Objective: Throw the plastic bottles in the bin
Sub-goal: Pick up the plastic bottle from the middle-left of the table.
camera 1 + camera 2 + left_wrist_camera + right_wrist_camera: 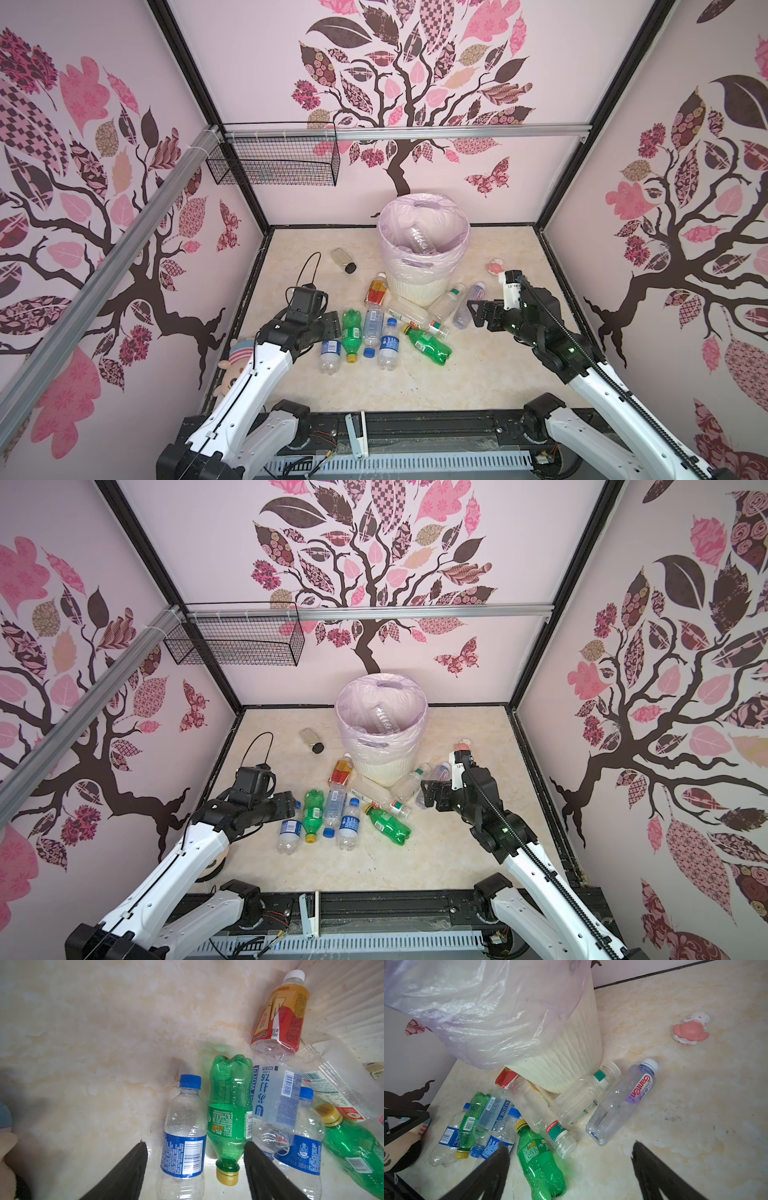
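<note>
Left gripper (195,1147), jaws apart, straddles a blue-labelled bottle (182,1136) and the neck of a green bottle (228,1105), apparently gripping neither; the other plastic bottles (372,328) lie clustered at the foot of the bin (419,289); right gripper (570,1146) hovers beside them, jaws spread, empty.

Bottles (374,328) flat beside lined bin (419,286)

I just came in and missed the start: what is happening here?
The robot is clearing plastic bottles into the white bin. A clear bottle lies inside it; about nine lie on the table before it. The left gripper hangs open over a blue-labelled bottle and a green bottle. The right gripper is open and empty.
</note>
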You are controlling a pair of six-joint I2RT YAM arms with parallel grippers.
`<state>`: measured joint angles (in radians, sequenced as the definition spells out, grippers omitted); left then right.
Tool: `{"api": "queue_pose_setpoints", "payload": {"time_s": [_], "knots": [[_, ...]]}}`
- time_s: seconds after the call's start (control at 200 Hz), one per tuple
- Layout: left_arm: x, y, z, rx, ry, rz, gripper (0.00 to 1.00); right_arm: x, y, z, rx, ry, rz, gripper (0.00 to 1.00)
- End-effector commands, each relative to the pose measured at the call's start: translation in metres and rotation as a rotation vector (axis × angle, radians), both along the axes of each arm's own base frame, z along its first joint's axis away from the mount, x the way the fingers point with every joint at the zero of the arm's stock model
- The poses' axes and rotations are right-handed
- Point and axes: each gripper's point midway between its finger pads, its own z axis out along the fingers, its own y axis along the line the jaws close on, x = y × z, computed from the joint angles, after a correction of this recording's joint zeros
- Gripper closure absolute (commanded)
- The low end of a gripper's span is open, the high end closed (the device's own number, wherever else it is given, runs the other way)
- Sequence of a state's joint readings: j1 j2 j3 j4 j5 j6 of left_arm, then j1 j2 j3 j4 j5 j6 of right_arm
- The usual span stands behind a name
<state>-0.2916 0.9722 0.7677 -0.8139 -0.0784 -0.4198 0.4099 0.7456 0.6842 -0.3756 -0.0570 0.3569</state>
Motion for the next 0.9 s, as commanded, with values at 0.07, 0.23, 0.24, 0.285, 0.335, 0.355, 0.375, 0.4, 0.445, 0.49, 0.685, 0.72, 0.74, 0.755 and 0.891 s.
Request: {"api": "queue_pose_setpoints", "payload": {"time_s": [0.07, 0.23, 0.24, 0.285, 0.335, 0.355, 0.375, 0.4, 0.445, 0.49, 0.685, 0.72, 0.74, 0.755, 0.891], "knots": [[-0.003, -0.005, -0.021, 0.008, 0.024, 0.033, 0.29, -0.006, 0.006, -0.005, 0.06, 0.012, 0.013, 0.05], [-0.01, -0.006, -0.047, 0.045, 0.073, 0.065, 0.31, -0.011, 0.012, -0.012, 0.081, 0.047, 0.043, 0.05], [-0.011, -0.006, -0.049, 0.047, 0.076, 0.068, 0.32, -0.011, 0.011, -0.012, 0.082, 0.048, 0.042, 0.05], [-0.014, -0.003, -0.056, 0.06, 0.089, 0.086, 0.32, -0.013, 0.013, -0.013, 0.088, 0.052, 0.05, 0.05], [-0.018, 0.001, -0.066, 0.076, 0.101, 0.107, 0.32, -0.014, 0.013, -0.013, 0.092, 0.052, 0.053, 0.05], [-0.019, 0.003, -0.068, 0.079, 0.098, 0.113, 0.32, -0.015, 0.013, -0.013, 0.093, 0.053, 0.054, 0.05], [-0.02, 0.005, -0.07, 0.085, 0.101, 0.12, 0.32, -0.015, 0.013, -0.014, 0.093, 0.053, 0.056, 0.05], [-0.021, 0.006, -0.072, 0.088, 0.099, 0.127, 0.33, -0.016, 0.013, -0.014, 0.094, 0.055, 0.058, 0.05], [-0.022, 0.007, -0.075, 0.09, 0.097, 0.131, 0.33, -0.017, 0.013, -0.016, 0.096, 0.058, 0.058, 0.05], [-0.023, 0.007, -0.078, 0.088, 0.095, 0.131, 0.33, -0.018, 0.013, -0.017, 0.097, 0.063, 0.06, 0.05], [-0.027, 0.004, -0.092, 0.083, 0.138, 0.122, 0.36, -0.018, 0.013, -0.023, 0.101, 0.077, 0.055, 0.05], [-0.027, 0.004, -0.093, 0.083, 0.143, 0.119, 0.37, -0.018, 0.013, -0.024, 0.099, 0.08, 0.054, 0.05], [-0.027, 0.004, -0.093, 0.083, 0.143, 0.12, 0.37, -0.018, 0.013, -0.024, 0.099, 0.079, 0.054, 0.05], [-0.027, 0.004, -0.093, 0.082, 0.144, 0.119, 0.37, -0.018, 0.013, -0.024, 0.1, 0.08, 0.052, 0.05], [-0.027, 0.0, -0.096, 0.07, 0.154, 0.107, 0.38, -0.018, 0.013, -0.025, 0.098, 0.083, 0.051, 0.05]]}}
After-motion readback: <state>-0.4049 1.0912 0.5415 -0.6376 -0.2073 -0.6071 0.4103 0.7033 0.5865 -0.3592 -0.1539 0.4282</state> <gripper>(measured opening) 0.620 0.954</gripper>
